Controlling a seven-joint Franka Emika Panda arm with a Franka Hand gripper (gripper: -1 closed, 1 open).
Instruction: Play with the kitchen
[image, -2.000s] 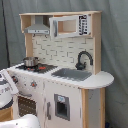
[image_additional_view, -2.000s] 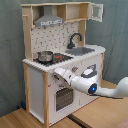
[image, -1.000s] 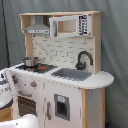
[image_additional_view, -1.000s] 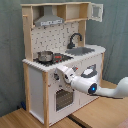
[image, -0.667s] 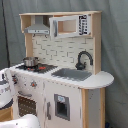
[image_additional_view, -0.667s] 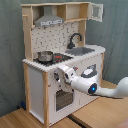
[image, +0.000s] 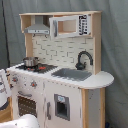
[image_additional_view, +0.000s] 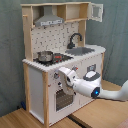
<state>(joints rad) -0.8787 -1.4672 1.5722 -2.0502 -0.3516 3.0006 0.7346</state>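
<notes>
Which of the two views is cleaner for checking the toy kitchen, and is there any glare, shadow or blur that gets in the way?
Both exterior views are soft and evenly lit, with no harsh glare. In the first exterior view the kitchen is unobstructed, while the arm is cut off at the left edge. In the second exterior view the arm covers part of the kitchen front, and the oven window below it looks dark.

No lettering, brand, number or sign that I can read appears anywhere on the kitchen (image: 55, 75) in both exterior views. The dark marks on the panel (image: 83, 24) beside the upper cabinet window in the first exterior view are too blurred for me to make out as characters. My own arm's white casing (image_additional_view: 92, 87) in the second exterior view carries only a blue light, with no legible marking.
</notes>
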